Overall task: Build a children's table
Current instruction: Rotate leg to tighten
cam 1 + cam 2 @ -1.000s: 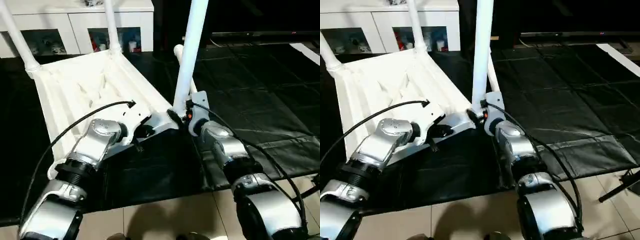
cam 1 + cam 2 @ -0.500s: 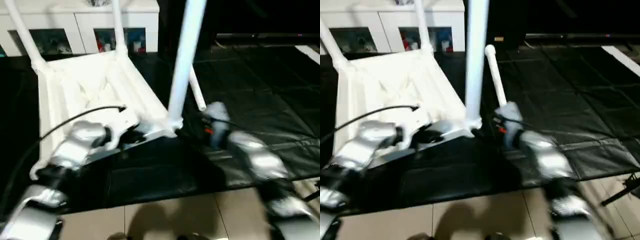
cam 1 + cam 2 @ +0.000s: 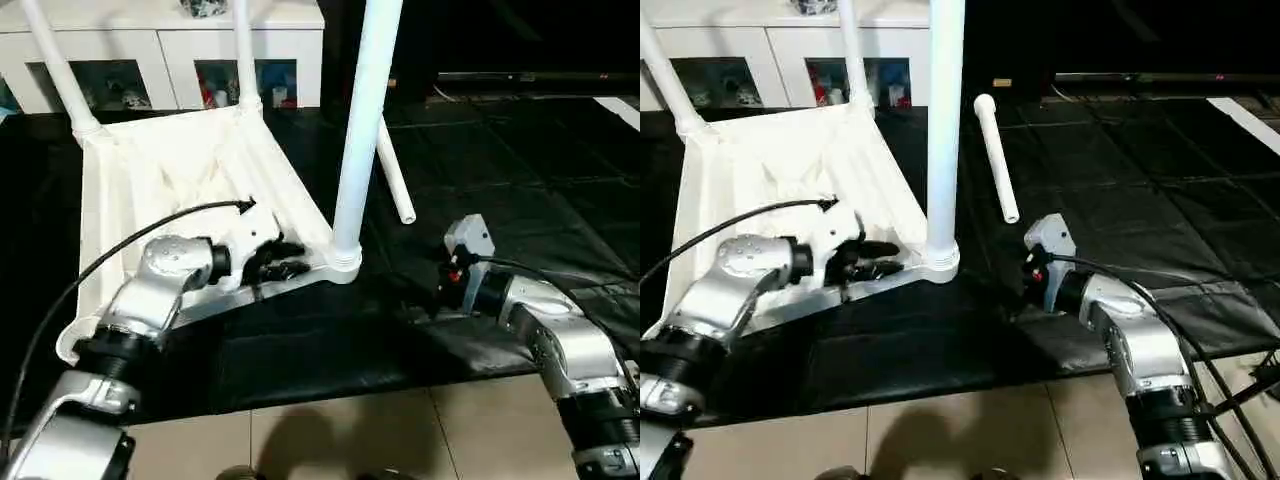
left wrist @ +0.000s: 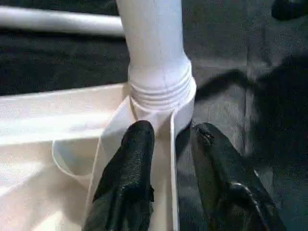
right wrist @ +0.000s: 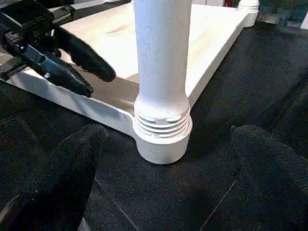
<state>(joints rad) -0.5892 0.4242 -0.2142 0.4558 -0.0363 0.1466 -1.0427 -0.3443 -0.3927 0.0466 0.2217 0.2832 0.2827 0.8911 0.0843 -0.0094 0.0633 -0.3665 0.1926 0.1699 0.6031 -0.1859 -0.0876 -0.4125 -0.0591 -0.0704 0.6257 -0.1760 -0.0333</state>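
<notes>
Since a moment ago: the right gripper [image 5: 159, 192] has let go of the near upright leg [image 3: 362, 120] and backed away from it, and the leg stands on its own in the corner socket [image 3: 343, 265].
Right gripper: fingers spread wide, nothing between them; it hovers over the black mat [image 3: 500, 200], well apart from the socket on the side away from the tabletop.
Left gripper [image 4: 171, 137]: its two black fingertips [image 4: 137, 144] stand slightly apart, above the thin rim of the tabletop [image 3: 150, 180] just beside the socket. A second ago they were pressed together on the rim; they have since let go and lifted above it.
Meaning for the task: three legs are seated, so the third joint is judged done, though a few thread rings show above the socket and it may not be fully home.
Children's table: lies upside down on the mat, ribbed underside up, with the socket at its near corner.
Near leg axis: long axis vertical, threaded end down in the socket, free end pointing up out of view.
Far legs: one [image 3: 55, 70] and another [image 3: 243, 50] rise from the two corners farthest from the socket, leaning a little.
Loose leg [image 3: 995, 155]: flat on the mat beyond the socket, long axis running away from the robot; judged the next piece to fetch.
Open corner: near the left forearm, without a leg.
</notes>
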